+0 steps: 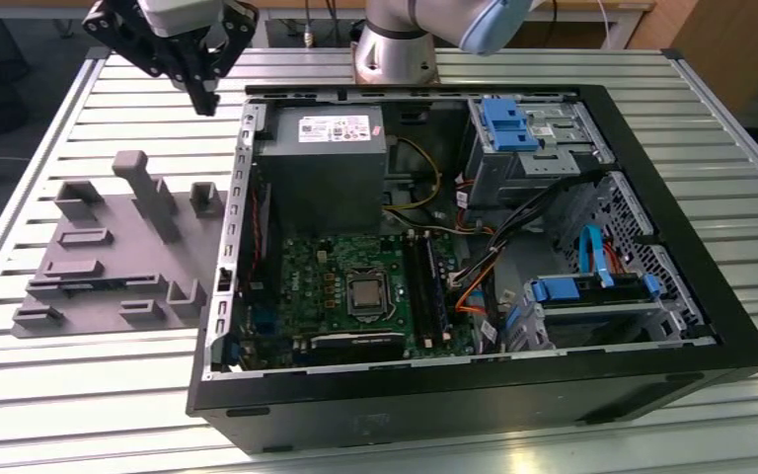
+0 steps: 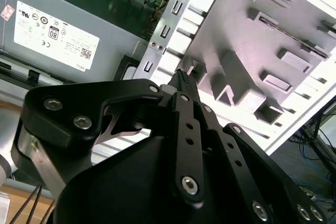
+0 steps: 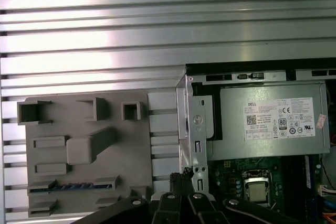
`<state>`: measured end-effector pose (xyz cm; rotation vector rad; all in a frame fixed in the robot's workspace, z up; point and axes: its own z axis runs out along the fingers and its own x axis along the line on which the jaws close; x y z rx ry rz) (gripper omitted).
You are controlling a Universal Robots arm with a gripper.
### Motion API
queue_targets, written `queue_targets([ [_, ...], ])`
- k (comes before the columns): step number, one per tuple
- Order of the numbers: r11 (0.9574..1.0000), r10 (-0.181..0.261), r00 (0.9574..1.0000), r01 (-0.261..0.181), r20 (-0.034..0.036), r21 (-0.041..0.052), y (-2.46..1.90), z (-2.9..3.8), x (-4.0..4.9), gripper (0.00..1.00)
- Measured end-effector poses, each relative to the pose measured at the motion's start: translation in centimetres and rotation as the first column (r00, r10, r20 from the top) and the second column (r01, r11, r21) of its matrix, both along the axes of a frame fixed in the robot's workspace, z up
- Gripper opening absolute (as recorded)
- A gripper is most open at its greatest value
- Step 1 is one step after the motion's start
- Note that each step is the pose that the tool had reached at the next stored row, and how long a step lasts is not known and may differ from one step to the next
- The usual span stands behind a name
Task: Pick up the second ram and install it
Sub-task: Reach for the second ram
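Slatted tabletop (image 1: pixel 90 395) is carrying a holder tray (image 1: pixel 115 262) with the second ram (image 3: pixel 71 186). Claw (image 1: pixel 205 104) is hovering nearby, pressed together, empty.

Your open lane: bare slatted table (image 1: pixel 129 109) beyond the holder tray (image 1: pixel 103 286). Obstacles: tray's upright blocks (image 1: pixel 149 193); case wall (image 1: pixel 237 217) at the exterior view's right.

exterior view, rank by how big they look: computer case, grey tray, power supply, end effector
1. computer case
2. grey tray
3. power supply
4. end effector, cut off at the picture's edge, so its place is unsure
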<state>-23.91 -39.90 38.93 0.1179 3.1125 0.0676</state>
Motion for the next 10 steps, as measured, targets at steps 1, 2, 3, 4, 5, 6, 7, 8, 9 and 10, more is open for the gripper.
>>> queue_targets([
  [1, 1.0000, 0.000, 1.0000, 0.000, 0.0000, 0.0000, 0.00, -0.01, -0.21, 0.13],
  [2, 1.0000, 0.000, 1.0000, 0.000, 0.0000, 0.0000, 0.00, -0.01, -0.41, 0.13],
  [3, 1.0000, 0.000, 1.0000, 0.000, 0.0000, 0.0000, 0.00, -0.02, -0.63, 0.13],
  [4, 1.0000, 0.000, 1.0000, 0.000, 0.0001, 0.0001, 0.00, -0.03, -0.81, 0.13],
  [5, 1.0000, 0.000, 1.0000, 0.000, 0.0000, 0.0000, 0.00, -0.03, -0.98, 0.13],
  [6, 1.0000, 0.000, 1.0000, 0.000, 0.0000, 0.0000, 0.00, -0.04, -1.16, 0.13],
  [7, 1.0000, 0.000, 1.0000, 0.000, 0.0000, 0.0000, 0.00, -0.05, -1.34, 0.13],
  [8, 1.0000, 0.000, 1.0000, 0.000, 0.0000, 0.0000, 0.00, -0.06, -1.52, 0.13],
  [9, 1.0000, 0.000, 1.0000, 0.000, 0.0001, 0.0001, 0.00, -0.07, -1.69, 0.13],
  [10, 1.0000, 0.000, 1.0000, 0.000, 0.0000, 0.0001, 0.00, -0.07, -1.85, 0.13],
])
